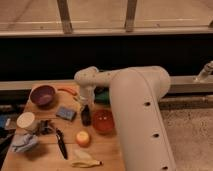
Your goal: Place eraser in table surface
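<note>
Claw (86, 116) low over table surface (107, 147)

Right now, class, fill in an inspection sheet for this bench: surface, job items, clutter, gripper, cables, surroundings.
Surface: wooden table, crowded.
Job items: dark eraser at the gripper's tip, between sponge and red bowl; whether it rests on the table cannot be told.
Clutter: purple bowl, blue sponge, red bowl, orange fruit, knife, white cup, banana, cloth.
Gripper: gripper pointing down over the table's middle.
Cables: nothing seen.
Surroundings: dark wall, metal rails behind.
</note>
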Controlling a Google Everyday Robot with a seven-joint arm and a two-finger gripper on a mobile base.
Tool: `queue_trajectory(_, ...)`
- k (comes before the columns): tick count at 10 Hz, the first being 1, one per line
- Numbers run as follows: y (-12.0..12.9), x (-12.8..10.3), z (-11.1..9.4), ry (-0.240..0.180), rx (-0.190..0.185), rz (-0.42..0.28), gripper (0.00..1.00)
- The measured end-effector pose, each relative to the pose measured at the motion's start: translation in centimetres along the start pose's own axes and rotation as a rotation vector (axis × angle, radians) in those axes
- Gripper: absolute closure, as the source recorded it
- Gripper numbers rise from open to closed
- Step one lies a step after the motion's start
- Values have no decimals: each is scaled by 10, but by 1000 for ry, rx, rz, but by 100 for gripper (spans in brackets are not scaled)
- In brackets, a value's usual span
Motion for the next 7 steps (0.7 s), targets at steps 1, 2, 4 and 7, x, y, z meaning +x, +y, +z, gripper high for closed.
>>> queue_trajectory(1,-1,-5,-7,-8,20,-9,20)
queue_trajectory(2,-4,-14,-26,-36,56,-12,20)
queue_trajectory(4,-12,-24,-61,-96,102,-3,20)
queue_trajectory(7,-25,-29,-125,-249,142,30,20)
